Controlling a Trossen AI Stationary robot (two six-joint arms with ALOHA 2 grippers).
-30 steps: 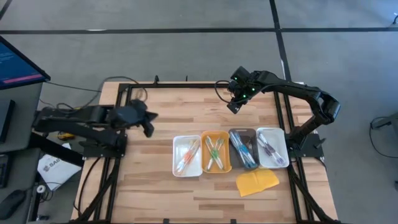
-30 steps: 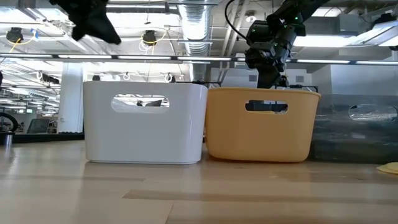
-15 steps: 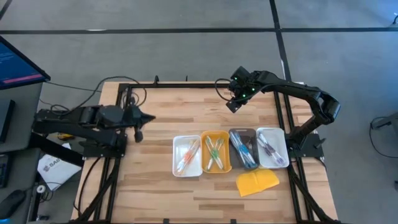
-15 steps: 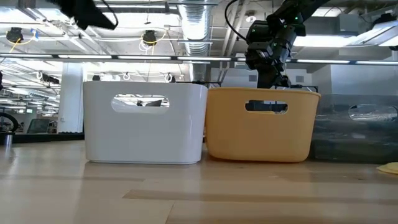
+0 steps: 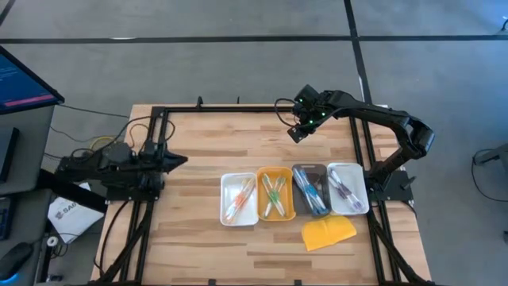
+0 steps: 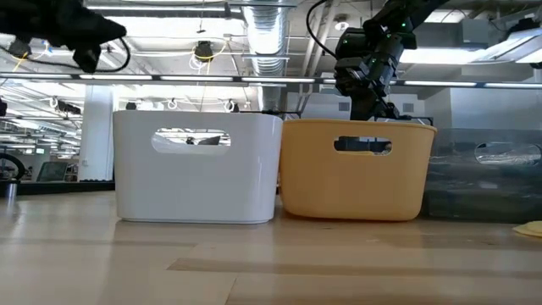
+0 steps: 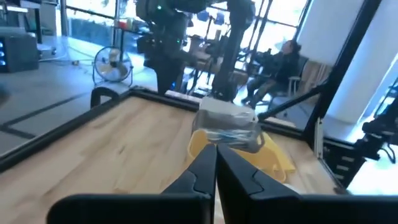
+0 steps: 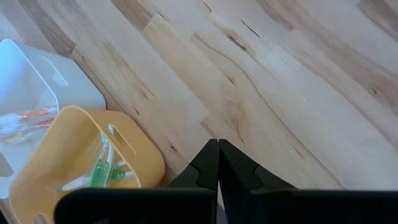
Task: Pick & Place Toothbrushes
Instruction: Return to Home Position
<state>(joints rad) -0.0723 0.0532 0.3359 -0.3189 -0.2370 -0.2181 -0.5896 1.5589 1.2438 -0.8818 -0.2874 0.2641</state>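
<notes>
Toothbrushes lie in four trays set side by side near the table's front. Orange-pink ones (image 5: 240,199) are in the left white tray (image 5: 226,213). Green ones (image 5: 274,193) are in the orange tray (image 5: 286,213), blue ones (image 5: 312,192) in the grey tray (image 5: 298,171), and purple ones (image 5: 344,191) in the right white tray (image 5: 359,171). My left gripper (image 5: 182,159) is shut and empty, pointing level over the table's left edge. My right gripper (image 5: 294,135) is shut and empty. It hangs above the bare wood beyond the trays, slanting down (image 8: 218,152).
A yellow pad (image 5: 328,233) lies in front of the right-hand trays. A black frame (image 5: 238,109) runs round the table's edges. Bare wood lies between the left arm and the trays. Beyond the table, a person (image 7: 283,59) sits in the room.
My left gripper has drawn back toward the table's left edge, tipping from a downward slant to level, still shut. The trays and toothbrushes have not moved.
</notes>
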